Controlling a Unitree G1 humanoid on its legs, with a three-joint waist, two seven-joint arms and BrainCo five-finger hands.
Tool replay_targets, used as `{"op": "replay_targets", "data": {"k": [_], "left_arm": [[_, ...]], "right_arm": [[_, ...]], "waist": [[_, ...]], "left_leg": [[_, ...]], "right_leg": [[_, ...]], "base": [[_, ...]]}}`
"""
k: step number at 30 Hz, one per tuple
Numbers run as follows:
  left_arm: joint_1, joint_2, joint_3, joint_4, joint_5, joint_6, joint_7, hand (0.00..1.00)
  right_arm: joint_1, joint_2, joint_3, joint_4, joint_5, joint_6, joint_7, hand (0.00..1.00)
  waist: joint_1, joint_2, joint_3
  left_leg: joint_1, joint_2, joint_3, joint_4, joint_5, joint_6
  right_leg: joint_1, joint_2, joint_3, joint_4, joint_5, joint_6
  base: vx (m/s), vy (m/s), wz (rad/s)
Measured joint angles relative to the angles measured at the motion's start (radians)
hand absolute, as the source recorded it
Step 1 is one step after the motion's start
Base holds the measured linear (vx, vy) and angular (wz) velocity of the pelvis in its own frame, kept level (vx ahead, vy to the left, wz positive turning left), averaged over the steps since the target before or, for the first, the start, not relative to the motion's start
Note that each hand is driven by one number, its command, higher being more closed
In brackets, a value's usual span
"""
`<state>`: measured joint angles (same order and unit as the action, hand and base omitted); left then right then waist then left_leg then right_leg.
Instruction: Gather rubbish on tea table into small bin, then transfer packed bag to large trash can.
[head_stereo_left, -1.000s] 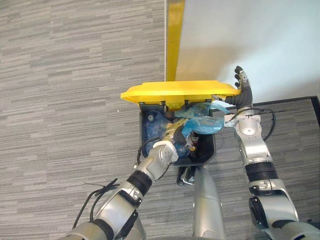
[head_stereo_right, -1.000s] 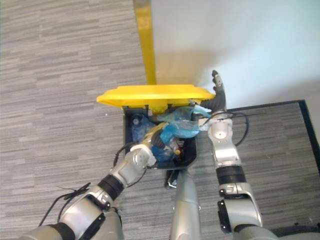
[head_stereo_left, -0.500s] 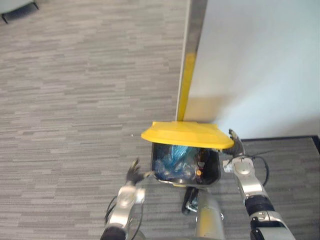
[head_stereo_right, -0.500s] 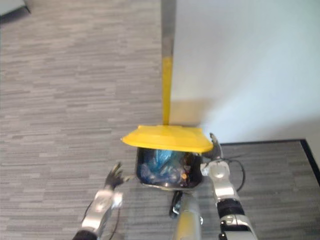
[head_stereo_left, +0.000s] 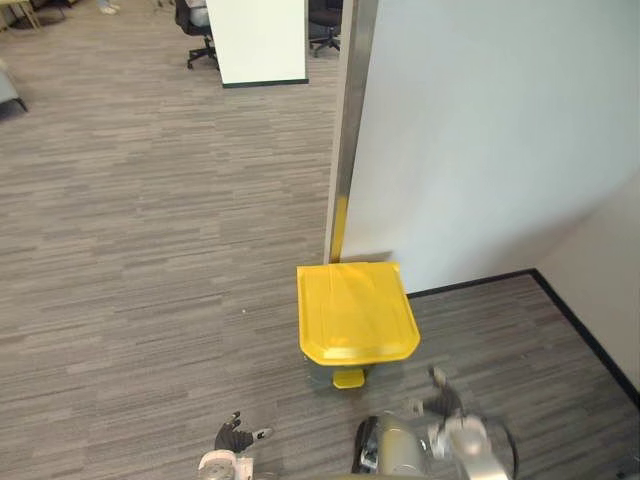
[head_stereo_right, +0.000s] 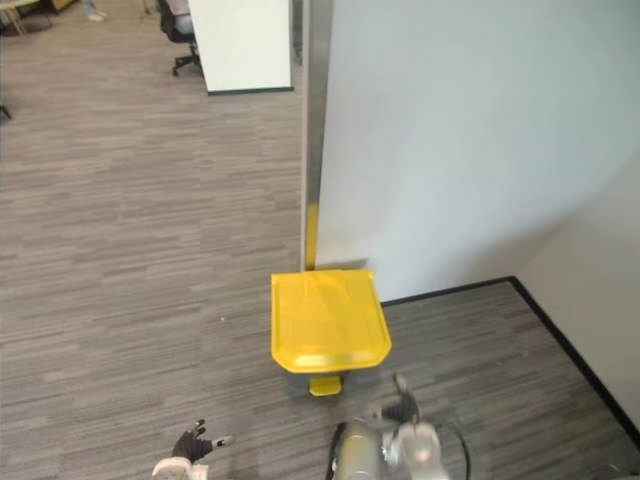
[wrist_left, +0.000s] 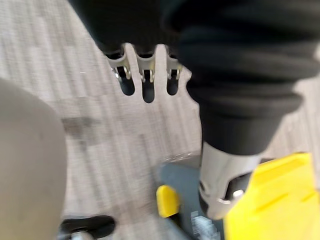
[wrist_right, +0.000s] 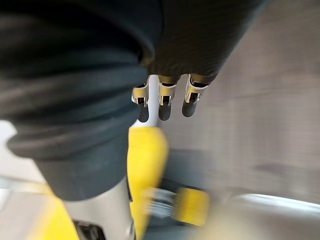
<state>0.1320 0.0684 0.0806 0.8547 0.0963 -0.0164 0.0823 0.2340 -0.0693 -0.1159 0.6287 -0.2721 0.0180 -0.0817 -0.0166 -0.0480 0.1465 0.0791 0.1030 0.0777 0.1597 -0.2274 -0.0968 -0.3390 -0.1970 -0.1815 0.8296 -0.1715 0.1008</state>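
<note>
A: Start at the fingers. What is the left hand (head_stereo_left: 232, 440) doing?

B: Its fingers (wrist_left: 146, 75) are straight and spread a little. They hold nothing, and only floor (head_stereo_left: 150, 250) lies under them. The thumb (wrist_left: 220, 180) stands apart from them, also bare.

A: And the right hand (head_stereo_left: 442, 400)?

B: Much the same. Its fingers (wrist_right: 164, 97) hang loose in a row with their dark tips apart, gripping nothing and touching nothing.

A: Where is the large trash can (head_stereo_left: 356, 320) from there?

B: Ahead of both sets of fingers, on the floor roughly between the two hands and clear of each. It is somewhat nearer the right fingers than the left.

A: Open or closed?

B: Closed. The yellow lid (head_stereo_right: 328, 318) lies flat over the grey body, so whatever is inside is hidden. The yellow pedal (head_stereo_left: 349, 378) sticks out of the base on the side facing the fingers.

A: What lies beyond it?

B: Just past the can, away from the fingers, a metal post (head_stereo_left: 352, 110) rises with a yellow strip at its foot. A pale wall (head_stereo_left: 480, 130) runs off from the post to the right-hand side. Much farther out, across the grey striped floor, stands an office chair (head_stereo_left: 195, 25).
</note>
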Motion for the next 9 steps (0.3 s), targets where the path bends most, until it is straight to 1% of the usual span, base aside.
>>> {"op": "replay_targets", "data": {"k": [1,2,3,4,5,6,8,9], "left_arm": [[0.000,0.001,0.003,-0.001,0.000,0.002,0.002,0.00],[-0.001,0.001,0.016,-0.001,0.008,0.010,0.007,0.00],[-0.007,-0.002,0.021,0.010,0.017,0.015,0.013,0.00],[-0.013,-0.006,0.020,0.023,0.019,0.015,0.018,0.00],[-0.028,-0.021,0.019,0.053,0.019,0.015,0.028,0.00],[-0.029,-0.038,0.017,0.064,0.018,0.015,0.034,0.00],[-0.033,-0.054,0.007,0.075,0.014,0.014,0.043,0.00],[-0.040,-0.062,0.005,0.087,0.008,0.013,0.044,0.00]], "right_arm": [[0.003,0.007,-0.011,0.013,-0.003,-0.001,-0.006,0.00],[-0.006,0.012,-0.022,0.070,-0.003,-0.003,-0.019,0.00],[-0.034,0.011,-0.042,0.152,-0.002,-0.010,-0.027,0.00],[-0.051,0.008,-0.050,0.191,-0.002,-0.008,-0.034,0.00],[-0.086,-0.007,-0.073,0.273,0.005,-0.005,-0.045,0.00],[-0.115,-0.023,-0.077,0.327,0.024,0.001,-0.051,0.00],[-0.121,-0.033,-0.081,0.349,0.041,0.010,-0.057,0.00],[-0.116,-0.035,-0.089,0.349,0.058,0.011,-0.060,0.00]], "waist": [[0.001,-0.004,-0.004],[0.004,-0.022,-0.016],[0.008,-0.021,-0.017],[0.008,-0.012,-0.023],[0.014,0.013,-0.032],[0.017,0.044,-0.052],[0.015,0.066,-0.066],[0.012,0.073,-0.071]], "left_leg": [[-0.015,-0.004,0.002,-0.002,0.010,0.001],[-0.044,-0.009,0.026,0.001,0.026,-0.006],[-0.050,-0.012,0.043,-0.010,0.043,-0.010],[-0.049,-0.010,0.052,-0.021,0.053,-0.011],[-0.054,0.011,0.075,-0.037,0.065,-0.018],[-0.067,0.028,0.082,-0.043,0.073,-0.019],[-0.070,0.033,0.078,-0.073,0.098,-0.015],[-0.067,0.034,0.076,-0.091,0.114,-0.012]], "right_leg": [[0.025,0.003,0.014,-0.006,-0.014,0.004],[0.081,0.015,0.042,-0.106,-0.079,0.019],[0.116,0.032,0.039,-0.216,-0.111,0.002],[0.136,0.047,0.042,-0.283,-0.119,-0.011],[0.164,0.086,0.046,-0.390,-0.097,-0.065],[0.168,0.112,0.051,-0.448,-0.059,-0.071],[0.181,0.124,0.047,-0.497,-0.026,-0.072],[0.193,0.129,0.042,-0.530,-0.012,-0.065]], "base": [[-0.21,-0.041,-0.30],[-0.18,-0.096,-0.45],[-0.15,-0.096,-0.51],[-0.13,-0.077,-0.57],[-0.13,-0.023,-0.55],[-0.13,-0.005,-0.50],[-0.12,0.001,-0.06],[-0.10,-0.008,0.13]]}}
